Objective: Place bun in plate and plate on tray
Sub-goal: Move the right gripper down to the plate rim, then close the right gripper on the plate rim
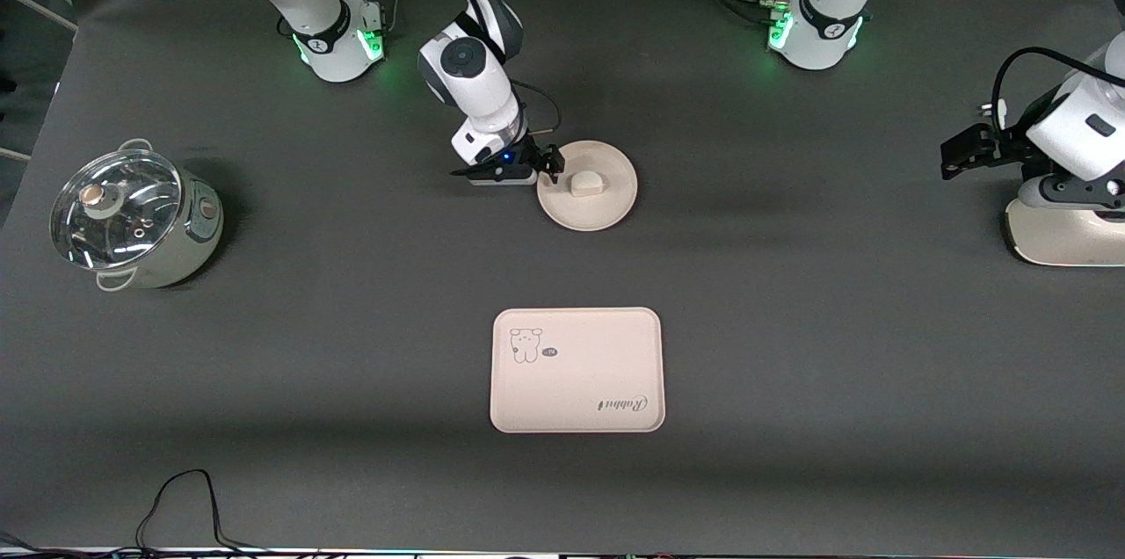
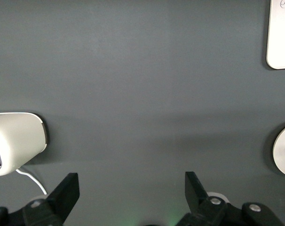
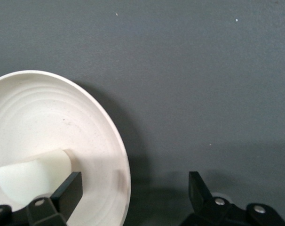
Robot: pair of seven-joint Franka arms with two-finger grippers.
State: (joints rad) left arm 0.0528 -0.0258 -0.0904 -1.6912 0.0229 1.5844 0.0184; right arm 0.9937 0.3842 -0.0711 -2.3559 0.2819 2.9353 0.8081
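We are noting the bun (image 1: 585, 184) lying in the plate (image 1: 606, 212), the right tool (image 1: 547, 169) straddling its rim wide open and empty, the tray (image 1: 576, 370) nearer the camera, the left tool (image 1: 965, 152) waiting open, empty, well apart.

Even overhead light, sharp throughout. Soft shadows band the table (image 1: 791, 278) (green glow by the bases); the pot lid (image 1: 114, 206) glares.
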